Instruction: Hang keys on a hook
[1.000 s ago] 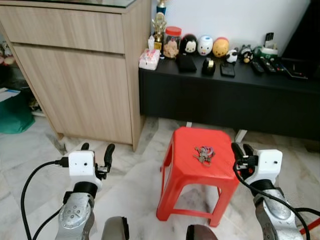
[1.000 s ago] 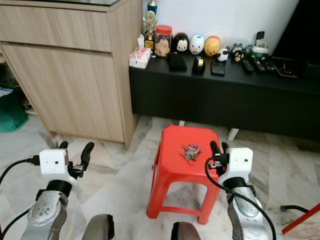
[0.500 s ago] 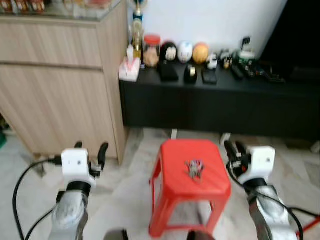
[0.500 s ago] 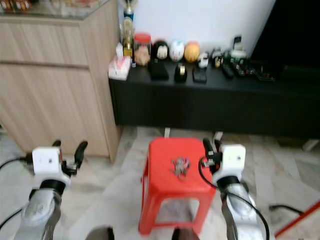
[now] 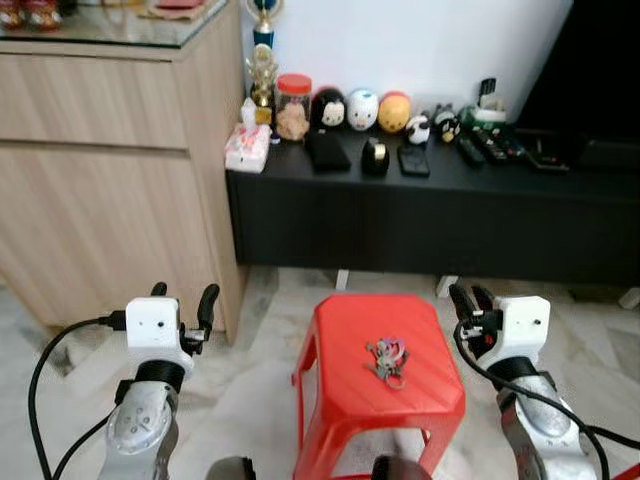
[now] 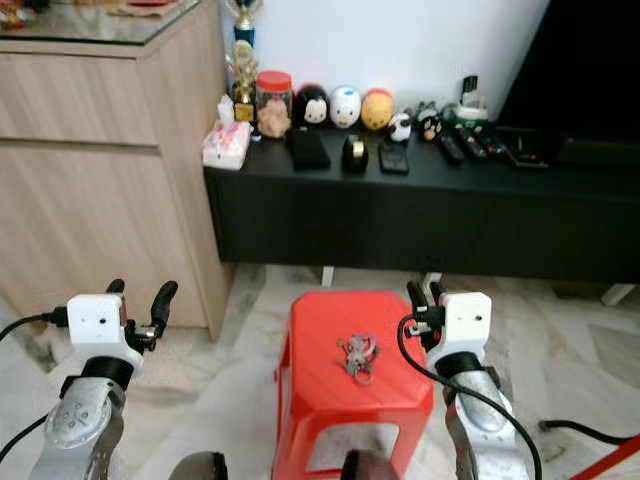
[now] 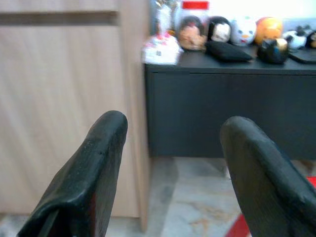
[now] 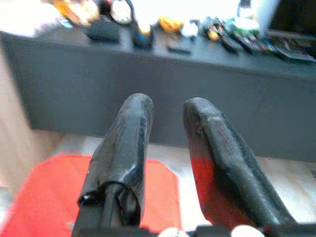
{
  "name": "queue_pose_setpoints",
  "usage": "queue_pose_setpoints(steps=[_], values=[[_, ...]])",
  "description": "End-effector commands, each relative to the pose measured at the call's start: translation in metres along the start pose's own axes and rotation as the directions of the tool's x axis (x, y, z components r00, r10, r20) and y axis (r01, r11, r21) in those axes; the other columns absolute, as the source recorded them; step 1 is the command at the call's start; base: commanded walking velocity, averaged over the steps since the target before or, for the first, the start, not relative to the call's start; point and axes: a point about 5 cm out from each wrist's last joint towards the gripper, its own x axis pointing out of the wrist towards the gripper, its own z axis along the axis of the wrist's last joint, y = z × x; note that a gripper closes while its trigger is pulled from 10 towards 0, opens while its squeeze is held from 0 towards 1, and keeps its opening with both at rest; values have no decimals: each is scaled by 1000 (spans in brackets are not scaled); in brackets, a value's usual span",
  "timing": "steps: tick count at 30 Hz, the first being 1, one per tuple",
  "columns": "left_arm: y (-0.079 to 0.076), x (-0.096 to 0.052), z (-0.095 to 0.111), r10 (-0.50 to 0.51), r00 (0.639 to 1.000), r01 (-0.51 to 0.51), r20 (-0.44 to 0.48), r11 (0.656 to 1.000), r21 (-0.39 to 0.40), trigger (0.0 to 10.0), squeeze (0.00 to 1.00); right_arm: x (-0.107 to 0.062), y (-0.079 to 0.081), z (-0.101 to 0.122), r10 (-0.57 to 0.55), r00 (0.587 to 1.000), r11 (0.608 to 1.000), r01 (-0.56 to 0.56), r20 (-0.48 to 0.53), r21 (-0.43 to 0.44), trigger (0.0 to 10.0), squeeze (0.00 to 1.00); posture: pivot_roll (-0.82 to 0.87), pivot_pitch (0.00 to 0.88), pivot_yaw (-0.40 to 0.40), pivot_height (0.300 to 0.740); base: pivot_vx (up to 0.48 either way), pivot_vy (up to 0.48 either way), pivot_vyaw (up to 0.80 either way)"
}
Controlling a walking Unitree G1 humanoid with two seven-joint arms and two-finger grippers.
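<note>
A bunch of keys lies on top of a red plastic stool on the floor in front of me. My left gripper hovers to the left of the stool at about seat height, its fingers wide apart and empty. My right gripper hangs just past the stool's right edge, a hand's width from the keys. In the right wrist view its fingers stand a narrow gap apart with nothing between them, above the stool's red seat.
A low black cabinet runs along the wall behind the stool, carrying figurines, a jar and remote controls. A tall wooden cabinet stands at the left. The floor is marble; a red rod lies at the right.
The camera has shifted and tilted up, so the stool now sits lower and more central between my arms. The keys lie the same on the stool. Both grippers keep their openings.
</note>
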Motion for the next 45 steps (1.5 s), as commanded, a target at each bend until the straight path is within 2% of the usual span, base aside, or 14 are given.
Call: queue_pose_setpoints(steps=[1, 14, 15, 17, 21, 25, 28, 32, 35, 37, 39, 41, 43, 45], values=[[-2, 1, 3, -17, 1000, 17, 11, 1000, 1, 10000, 0, -1, -3, -7, -13, 999, 1000, 13, -49, -10, 10000, 0, -4, 0, -83, 605, 341, 0, 0], [-4, 2, 1, -27, 1000, 27, 2, 1000, 0, 10000, 0, 1, -6, -39, 35, 954, 979, -92, -297, -181, 10000, 0, -6, 0, -84, 605, 72, 0, 0], [-5, 2, 1, -32, 999, 32, -1, 999, -3, 10000, 0, -1, -5, -54, 70, 912, 924, -212, -404, -317, 10000, 0, -12, 0, -81, 605, 0, 0, 0], [-6, 2, 1, -37, 999, 37, -2, 999, -4, 10000, 0, -3, -5, -64, 100, 877, 853, -319, -470, -413, 10000, 0, -10, 0, -80, 605, 0, 0, 0], [-7, 3, 1, -41, 999, 41, -3, 999, -7, 10000, 0, 4, -2, -66, 144, 869, 860, -347, -473, -374, 10000, 0, -5, 0, -81, 605, 0, 0, 0], [-7, 2, 1, -46, 999, 46, -7, 999, -10, 10000, 0, 10, 6, -72, 229, 808, 710, -520, -543, -475, 10000, 0, -10, 0, -81, 605, 0, 0, 0], [-10, 2, 1, -56, 998, 56, -9, 998, -16, 10000, 0, 18, 12, -77, 254, 777, 649, -579, -576, -494, 10000, 0, 1, 0, -87, 605, 0, 0, 0], [-11, 0, 1, -57, 998, 57, -11, 998, -18, 10000, 0, 28, 18, -72, 278, 779, 686, -571, -561, -452, 10000, 0, 4, 0, -92, 605, 0, 0, 0], [-10, -2, 0, -54, 998, 54, -16, 998, -18, 10000, 0, 34, 26, -70, 315, 785, 758, -546, -533, -356, 10000, 0, 6, 4, -97, 605, 0, 0, 0], [-11, -2, 0, -54, 998, 54, -17, 998, -18, 10000, 0, 35, 27, -69, 321, 788, 773, -539, -526, -336, 10000, 0, 7, 5, -98, 605, 0, 0, 0], [-11, -3, 0, -53, 998, 53, -18, 998, -20, 10000, 0, 37, 33, -72, 336, 790, 850, -489, -513, -195, 10000, 0, 13, 7, -103, 605, 0, 0, 0], [-12, -4, 0, -51, 999, 51, -19, 998, -21, 10000, 0, 36, 38, -75, 357, 787, 893, -445, -504, -63, 10000, 0, 15, 8, -106, 605, 0, 0, 0], [-12, -4, 0, -50, 999, 49, -19, 999, -21, 10000, 0, 35, 42, -79, 373, 782, 909, -416, -500, 27, 10000, 0, 16, 11, -109, 605, 0, 0, 0], [-12, -4, 0, -49, 999, 48, -20, 999, -21, 10000, 0, 34, 44, -82, 378, 774, 908, -416, -508, 41, 10000, 0, 15, 11, -109, 605, 0, 0, 0]])
